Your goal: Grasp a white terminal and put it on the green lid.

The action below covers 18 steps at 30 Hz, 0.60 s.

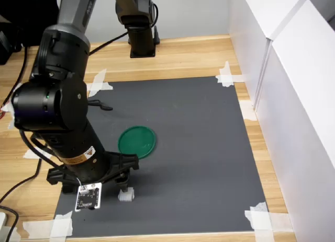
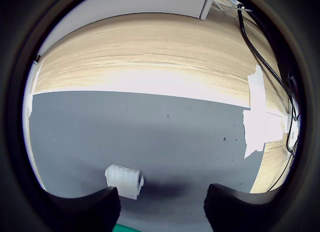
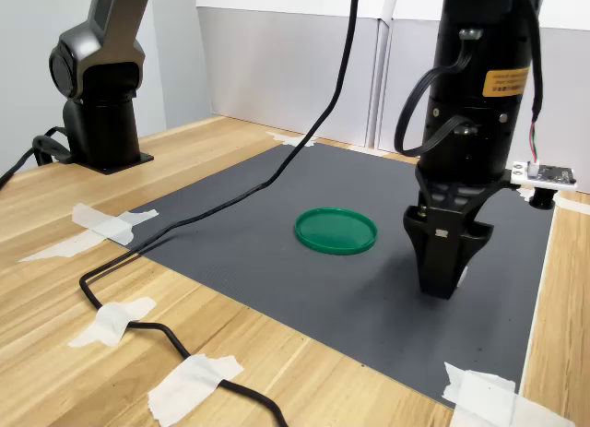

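The white terminal (image 1: 125,195) lies on the dark mat near its front edge in the first exterior view. In the wrist view the white terminal (image 2: 124,180) sits just ahead of one finger (image 2: 85,209), off to the side of the gap. My gripper (image 2: 162,202) is open and holds nothing. It hangs low over the mat, just to one side of the terminal (image 1: 121,183). The green lid (image 1: 137,141) lies flat on the mat, a short way beyond the gripper. In the second exterior view the green lid (image 3: 336,231) is left of the gripper (image 3: 444,284), which hides the terminal.
White tape (image 1: 226,75) holds the grey mat (image 1: 199,148) to the wooden table. The arm's base (image 1: 141,43) stands at the back. A black cable (image 3: 184,229) runs across the mat's edge. White walls (image 1: 293,95) close the first exterior view's right side.
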{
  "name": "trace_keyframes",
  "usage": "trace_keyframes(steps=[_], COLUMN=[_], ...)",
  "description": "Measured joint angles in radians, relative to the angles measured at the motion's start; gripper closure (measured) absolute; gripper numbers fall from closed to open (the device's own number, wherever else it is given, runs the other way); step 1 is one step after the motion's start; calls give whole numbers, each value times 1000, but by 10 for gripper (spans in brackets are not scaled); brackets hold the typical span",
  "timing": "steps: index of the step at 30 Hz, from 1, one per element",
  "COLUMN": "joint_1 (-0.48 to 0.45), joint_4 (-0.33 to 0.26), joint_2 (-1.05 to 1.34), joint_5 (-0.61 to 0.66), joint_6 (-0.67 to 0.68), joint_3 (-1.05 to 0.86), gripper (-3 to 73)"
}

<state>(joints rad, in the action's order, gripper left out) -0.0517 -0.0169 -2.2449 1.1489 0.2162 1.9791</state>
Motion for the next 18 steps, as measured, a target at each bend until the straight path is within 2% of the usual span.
trace_keyframes(steps=[18], joint_1=[0], joint_4=[2], joint_2=[-33], joint_5=[-15], joint_6=[0], joint_3=[6], gripper=[-18])
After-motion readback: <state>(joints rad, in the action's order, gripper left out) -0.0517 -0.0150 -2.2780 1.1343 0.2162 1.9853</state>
